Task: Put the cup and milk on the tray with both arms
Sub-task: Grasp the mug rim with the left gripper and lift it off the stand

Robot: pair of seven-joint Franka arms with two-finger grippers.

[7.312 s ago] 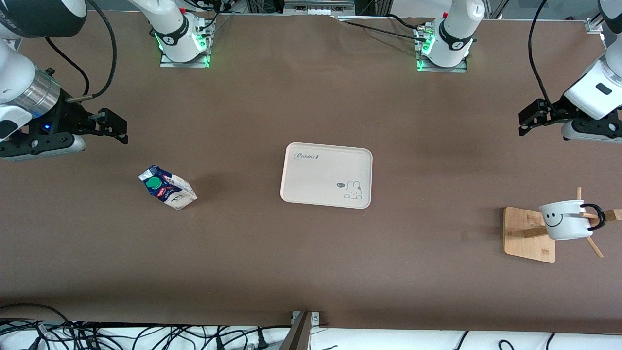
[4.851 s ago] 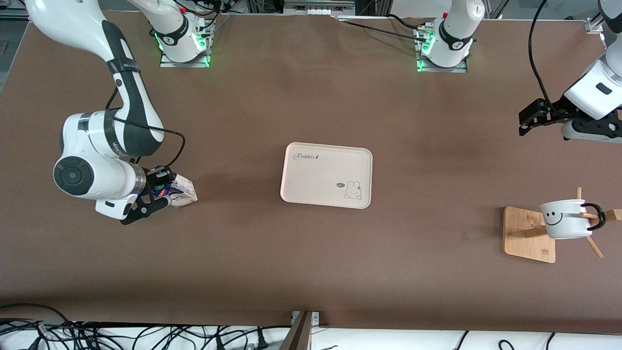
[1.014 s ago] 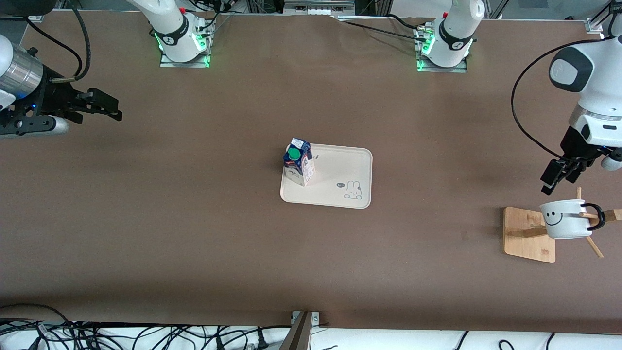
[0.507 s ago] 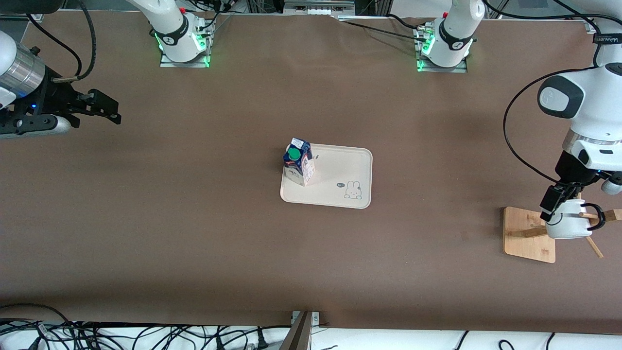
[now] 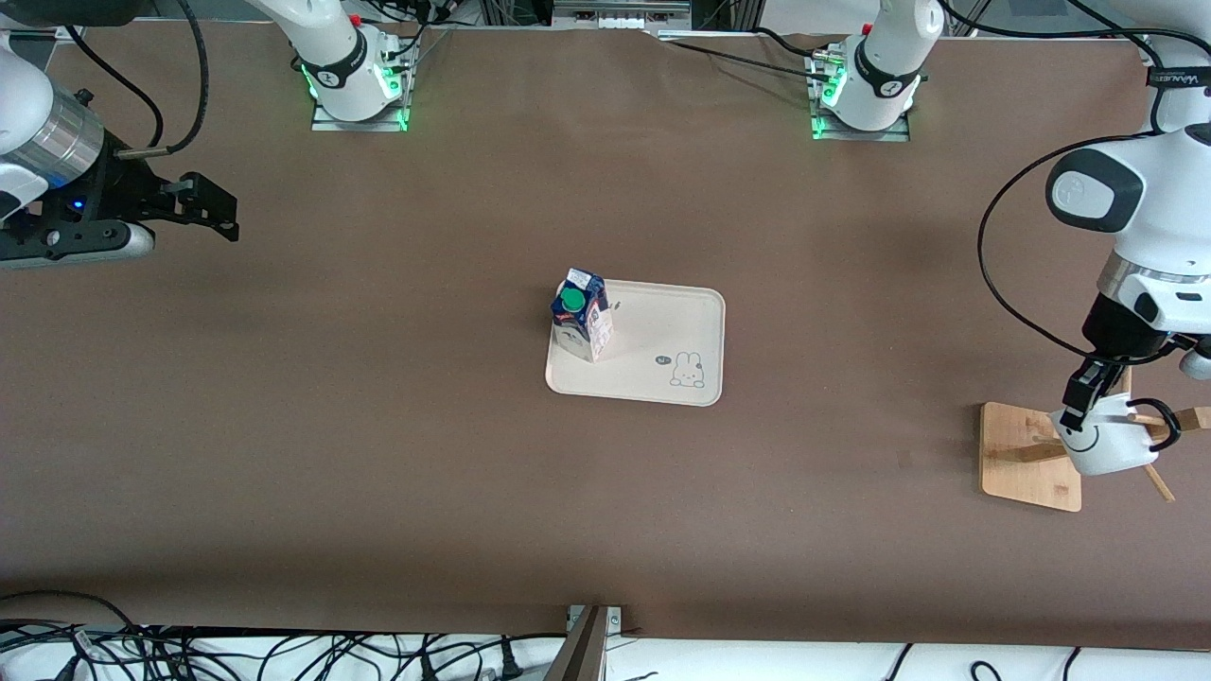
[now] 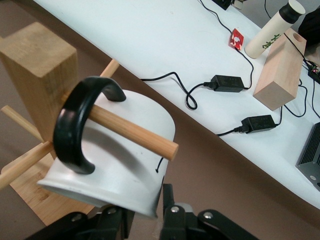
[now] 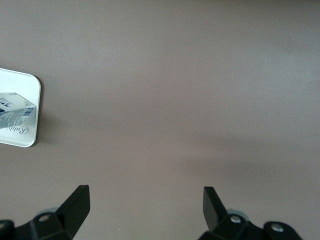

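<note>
The white smiley cup (image 5: 1112,452) hangs by its black handle (image 6: 75,130) on a peg of the wooden rack, near the left arm's end of the table. My left gripper (image 5: 1079,416) is closing on the cup's rim; in the left wrist view (image 6: 145,210) one finger (image 6: 168,200) lies outside the cup wall (image 6: 125,170) and the other is hidden by it. The milk (image 5: 581,326) stands upright on the cream tray (image 5: 662,326), at the tray's end toward the right arm. My right gripper (image 5: 213,203) is open and empty over bare table; its wrist view (image 7: 145,202) shows the tray corner (image 7: 15,82) and the milk (image 7: 17,112).
The rack's square wooden base (image 5: 1022,459) and its post (image 6: 40,65) with several pegs (image 6: 135,132) stand around the cup. The table's edge and a white surface with cables and power bricks (image 6: 227,82) lie close by the rack.
The right arm set the milk on the tray and drew back. The left gripper came down to the cup's rim and is closing on it; the cup has tilted slightly on its peg.
</note>
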